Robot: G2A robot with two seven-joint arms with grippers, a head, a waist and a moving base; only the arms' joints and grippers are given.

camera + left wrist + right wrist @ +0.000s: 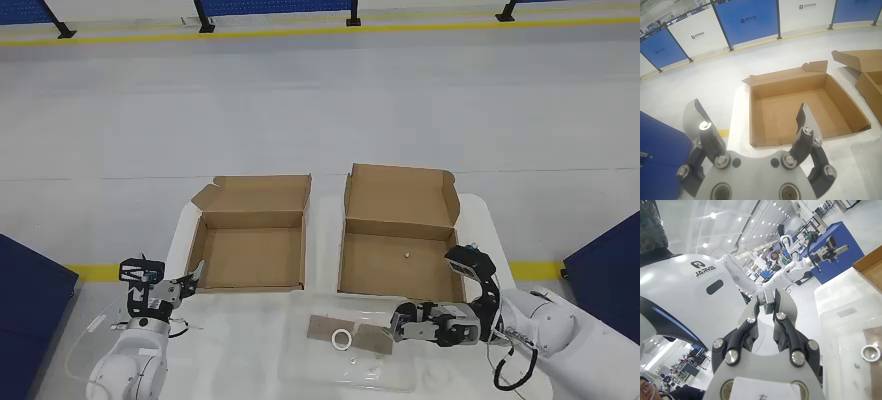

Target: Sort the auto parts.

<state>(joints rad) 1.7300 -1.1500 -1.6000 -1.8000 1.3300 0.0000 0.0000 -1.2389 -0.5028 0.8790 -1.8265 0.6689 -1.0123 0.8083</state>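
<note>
Right wrist view: grey metal block (769, 302)

White table (240, 330) — left box (250, 258), right box (380, 270), clear tray (300, 365)

1. The left open cardboard box (250, 258) and the right open cardboard box (385, 268) were plain brown.
2. The rounded surface (250, 325) was white.
3. The flat cardboard sheet (318, 327) was dull brown, the small round ring (342, 339) on it white.
4. The left hand (749, 104) and right hand (766, 297) were silver with black fingers; the small metal block (770, 303) was grey.
</note>
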